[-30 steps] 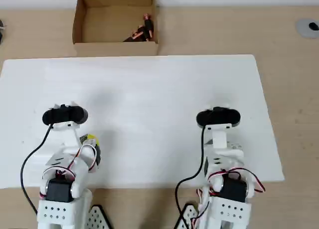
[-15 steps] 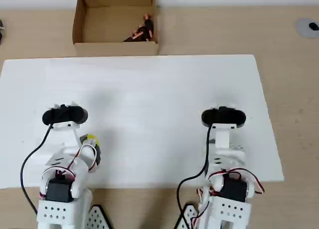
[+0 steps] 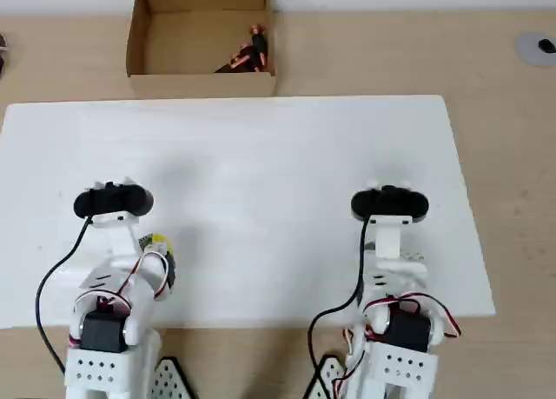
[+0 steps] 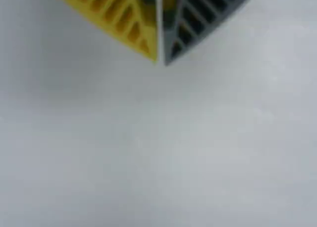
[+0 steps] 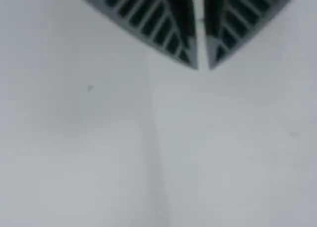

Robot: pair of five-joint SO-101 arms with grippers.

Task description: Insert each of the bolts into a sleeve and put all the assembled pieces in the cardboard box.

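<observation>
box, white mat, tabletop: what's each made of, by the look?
Cardboard box: plain brown card, matte, with folded walls and raw edges. White mat: smooth, matte, flat sheet with crisp edges; paper or thin plastic, cannot tell which. Tabletop: light wood tone with faint grain, possibly laminate rather than solid wood.

We find the cardboard box (image 3: pixel 204 84) on the table (image 3: pixel 508 138), just behind the far edge of the mat (image 3: pixel 261 182), toward its left. The assembled pieces (image 3: pixel 248 55) lie in the box at its right wall. At the mat's near edge stand the left arm (image 3: pixel 113 277) and the right arm (image 3: pixel 391 282), well apart.
</observation>
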